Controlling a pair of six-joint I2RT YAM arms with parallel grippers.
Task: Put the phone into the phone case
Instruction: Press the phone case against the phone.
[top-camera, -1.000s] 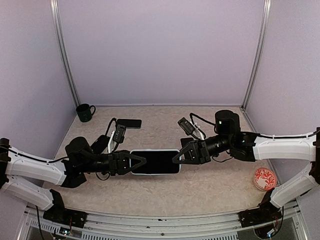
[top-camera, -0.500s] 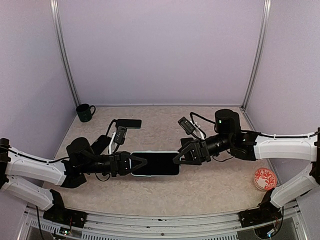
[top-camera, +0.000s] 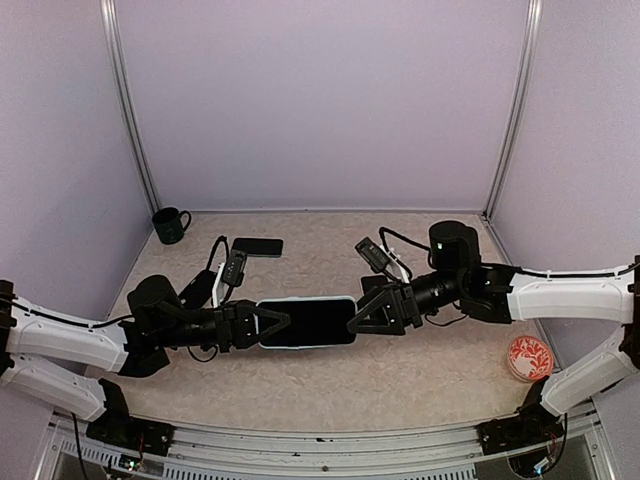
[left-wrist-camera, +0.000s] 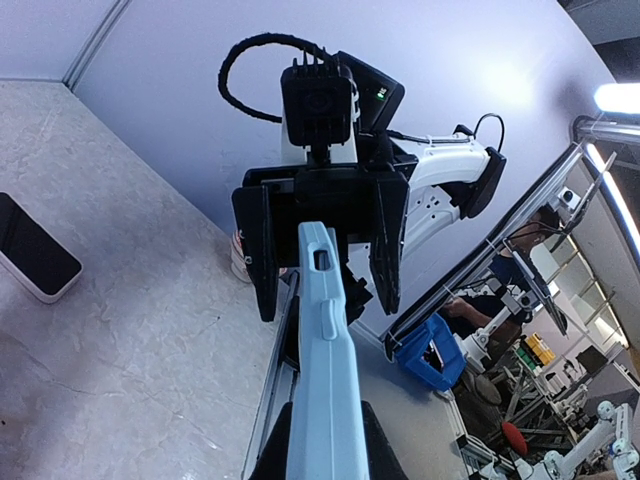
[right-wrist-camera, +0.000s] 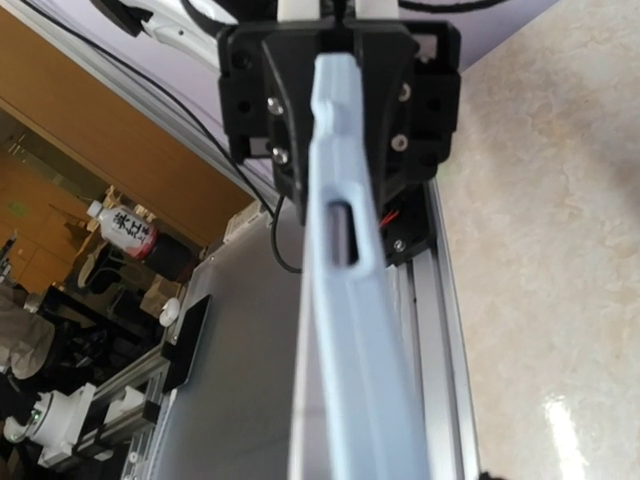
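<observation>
A light-blue phone case (top-camera: 305, 322) with the black phone's face showing inside its rim hangs level over the middle of the table. My left gripper (top-camera: 275, 323) is shut on its left end. In the left wrist view the case's edge (left-wrist-camera: 325, 380) runs up between my two fingers (left-wrist-camera: 272, 455). My right gripper (top-camera: 362, 318) is open at the case's right end. Its fingers (left-wrist-camera: 262, 260) stand either side of that end, apart from it. The right wrist view shows the case's thin edge (right-wrist-camera: 345, 300) close up, and my right fingers do not show there.
A second black slab with a white rim (top-camera: 257, 246) (left-wrist-camera: 35, 262) lies flat at the back left. A dark green mug (top-camera: 170, 224) stands in the far left corner. A red patterned dish (top-camera: 529, 357) sits near the right edge. Metal frame posts and purple walls enclose the table.
My left gripper stayed shut on the case's left end. My right gripper spread its fingers off the right end. The case shifted slightly left.
</observation>
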